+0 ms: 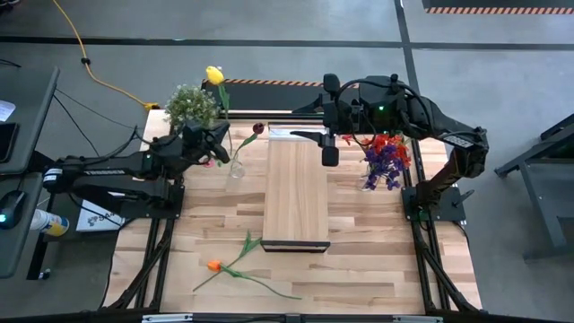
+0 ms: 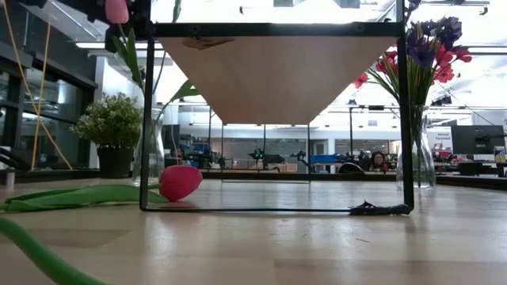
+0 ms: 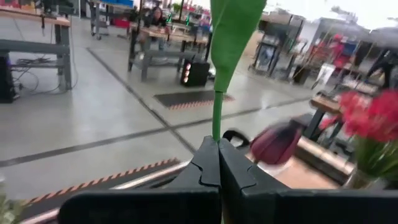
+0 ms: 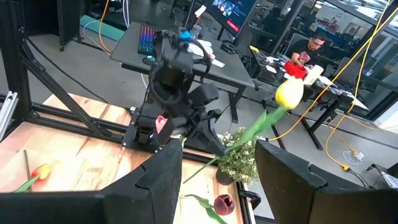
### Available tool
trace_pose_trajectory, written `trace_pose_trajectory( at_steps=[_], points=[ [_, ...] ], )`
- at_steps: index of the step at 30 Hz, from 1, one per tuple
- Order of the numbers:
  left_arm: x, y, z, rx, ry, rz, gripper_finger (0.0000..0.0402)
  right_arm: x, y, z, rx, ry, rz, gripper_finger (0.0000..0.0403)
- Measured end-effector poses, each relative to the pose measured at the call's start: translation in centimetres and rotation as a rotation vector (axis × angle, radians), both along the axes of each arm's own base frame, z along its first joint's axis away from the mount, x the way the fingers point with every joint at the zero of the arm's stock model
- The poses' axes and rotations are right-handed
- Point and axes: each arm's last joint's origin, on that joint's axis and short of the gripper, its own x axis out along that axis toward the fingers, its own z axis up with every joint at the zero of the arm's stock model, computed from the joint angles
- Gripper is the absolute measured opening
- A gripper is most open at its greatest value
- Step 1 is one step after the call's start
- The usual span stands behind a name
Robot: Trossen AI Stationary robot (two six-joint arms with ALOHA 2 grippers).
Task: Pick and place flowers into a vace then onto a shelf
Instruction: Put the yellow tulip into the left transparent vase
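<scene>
While the left tool [image 1: 218,144] clamps a green stem, the right tool [image 1: 328,136] hangs partly open and empty over the shelf's far end.

Left tool's fingers [image 3: 208,163] are shut on the stem of the yellow flower [image 1: 214,75], just above the clear vase [image 1: 236,167], which already has a maroon flower [image 1: 258,129] in it. Shelf [image 1: 294,193] sits mid-surface. Orange flower [image 1: 213,266] lies loose on the surface [image 1: 359,260] near the front edge. Second vase [image 1: 370,179] with red and purple flowers [image 1: 386,154] stands to the shelf's right. Potted plant [image 1: 190,105] at the far left corner.
</scene>
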Motion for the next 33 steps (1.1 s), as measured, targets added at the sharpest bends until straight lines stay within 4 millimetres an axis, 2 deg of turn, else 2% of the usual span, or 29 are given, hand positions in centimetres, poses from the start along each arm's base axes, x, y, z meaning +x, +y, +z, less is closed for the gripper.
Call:
trace_pose_trajectory(
  at_steps=[17,27,33],
  points=[
    [0.2,0.1,-3.0,0.037,0.045,0.004,0.0022,0.0,0.0,0.0,0.002,0.003,0.005,0.0193],
    [0.0,0.1,-1.6,0.137,-0.022,0.018,0.0022,0.0,0.1,-0.1,0.007,0.006,0.020,0.0193],
    [-1.4,0.0,-0.9,0.178,-0.012,0.061,0.0022,0.0,0.2,-0.1,0.034,0.006,0.050,0.0193]
  ],
)
